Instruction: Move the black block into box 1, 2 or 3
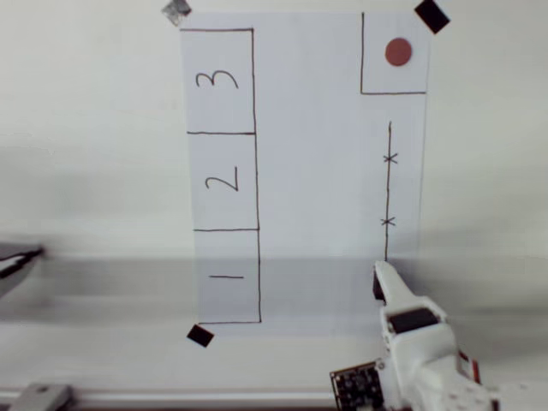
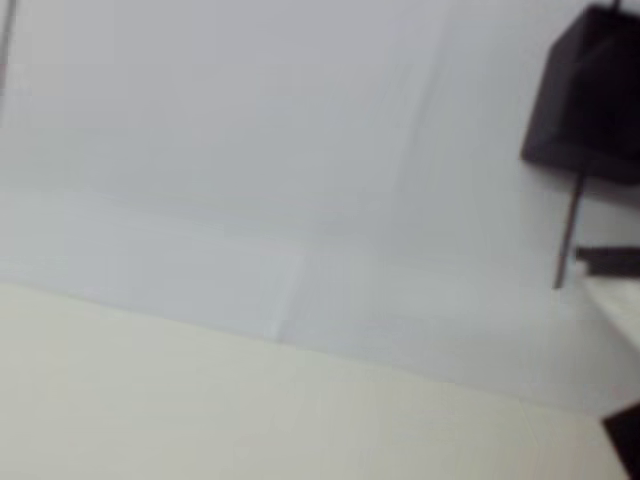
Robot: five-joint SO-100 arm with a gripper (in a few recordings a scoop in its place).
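Nearest us in the overhead view, our white arm [image 1: 428, 351] reaches up from the bottom edge, and the gripper [image 1: 382, 282] sits at the lower end of the drawn line [image 1: 388, 193] on the paper [image 1: 317, 171]. A small dark shape beside its fingertip looks like the black block [image 1: 377, 288]. The wrist view shows that block [image 2: 590, 95] as a matte cube near the line's end, at the upper right. The jaws stand part open, but we cannot tell whether they hold the cube — it is mostly hidden from above.

We judge the block light, stiff and not fragile; its flat faces suit a grip across two opposite sides.

Farther off lie boxes 1 [image 1: 228, 276], 2 [image 1: 223, 180] and 3 [image 1: 218, 81] — well apart from the gripper.
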